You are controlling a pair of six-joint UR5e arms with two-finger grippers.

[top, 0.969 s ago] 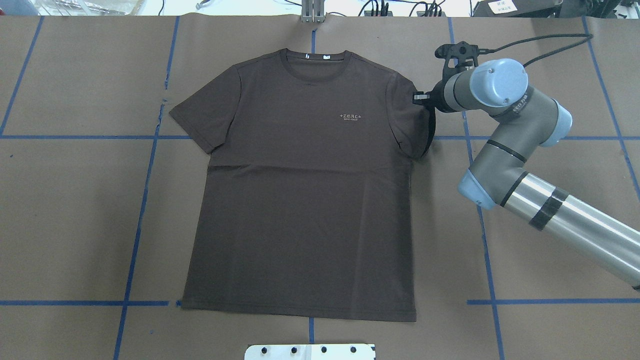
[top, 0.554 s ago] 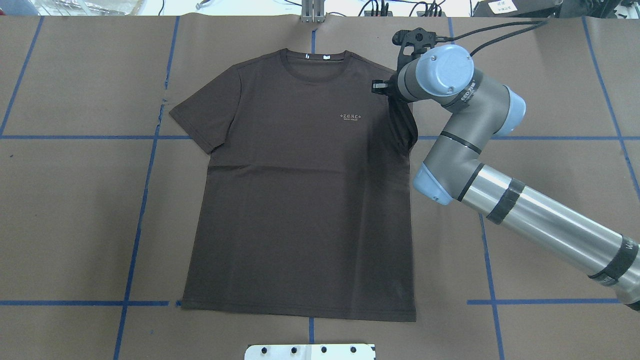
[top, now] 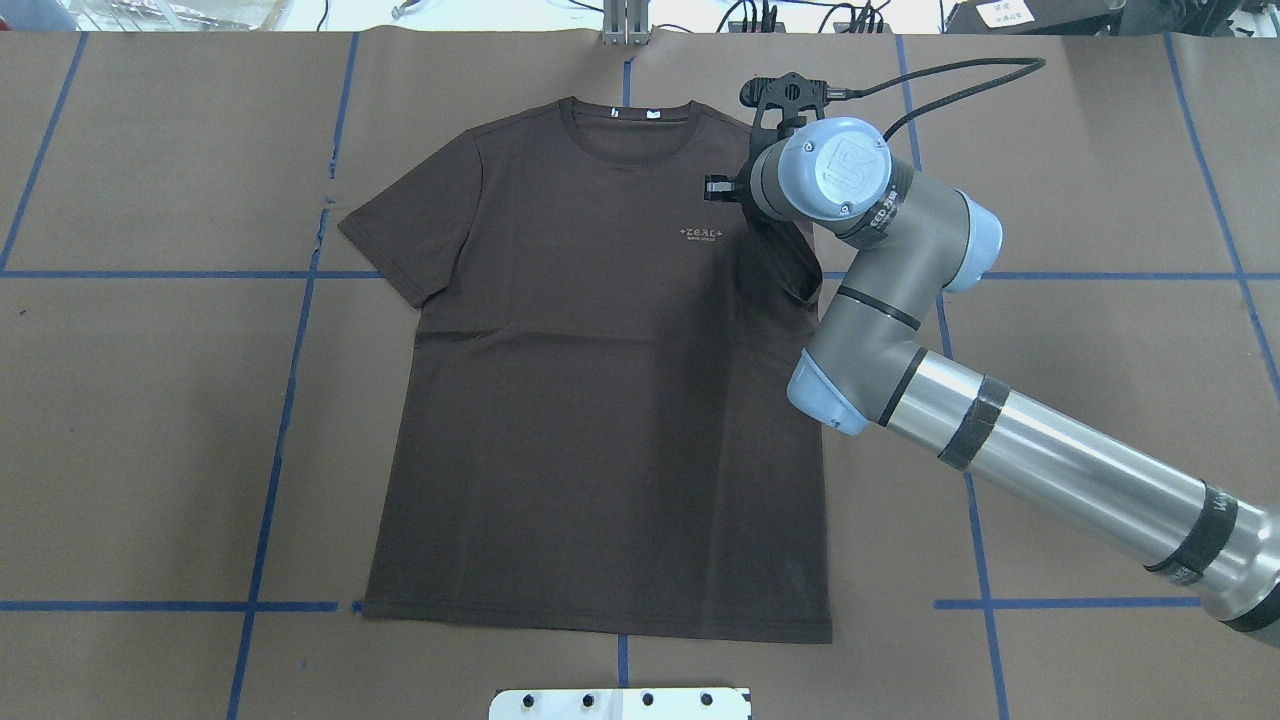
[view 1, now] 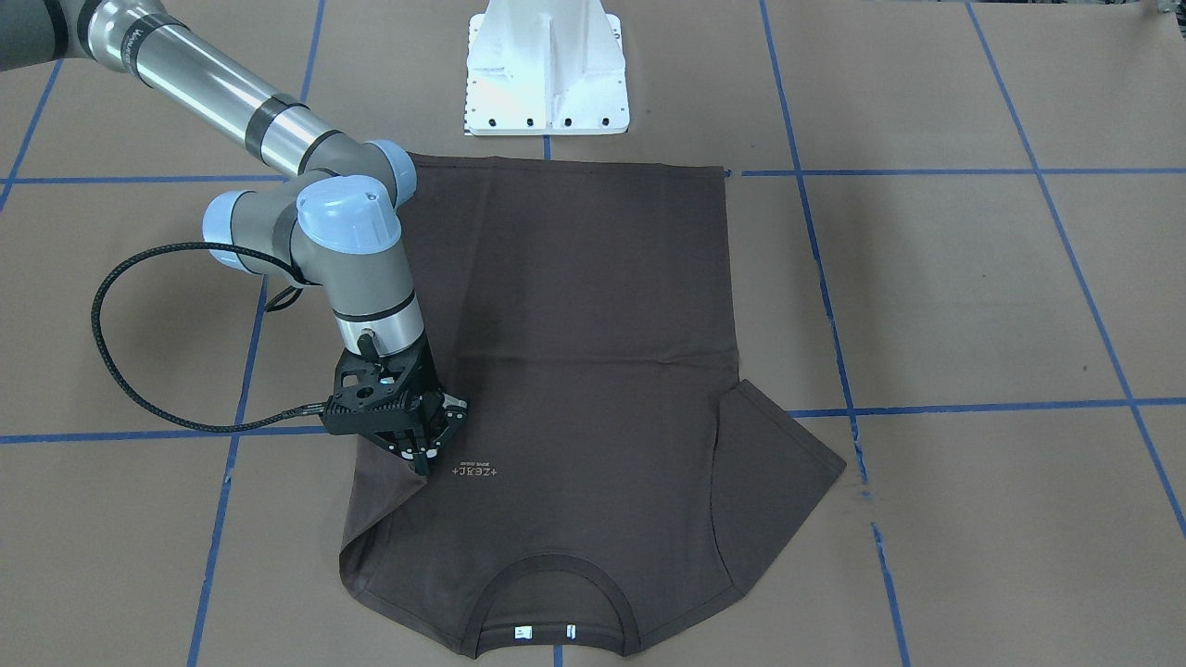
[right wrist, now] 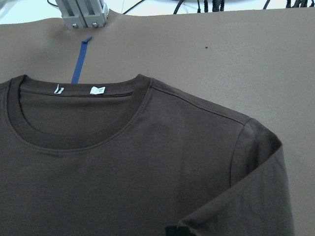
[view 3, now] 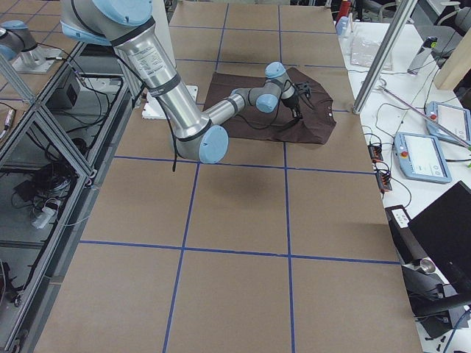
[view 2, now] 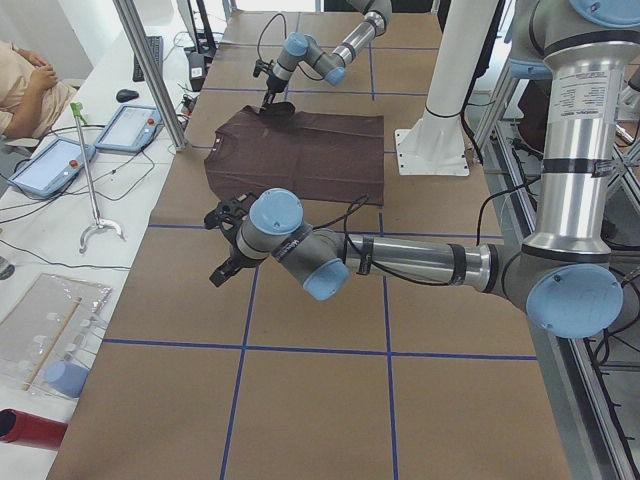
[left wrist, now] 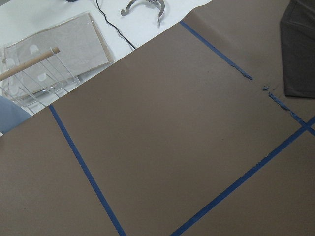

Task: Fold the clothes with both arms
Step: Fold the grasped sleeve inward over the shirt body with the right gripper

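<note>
Table (top: 150,420): open brown paper is showing on every side of the T-shirt (top: 600,420), widest toward my left, with blue tape lines (top: 270,440) crossing it. The shirt is lying flat and face up, hem toward my white base (view 1: 547,74), collar at the far edge. My right gripper (view 1: 422,456) is pinching the sleeve on its own side, holding it folded inward over the chest just beside the lettering (view 1: 474,471). My left gripper (view 2: 220,272) is hovering over bare paper, well apart from the shirt; I cannot tell how its jaws are standing.
</note>
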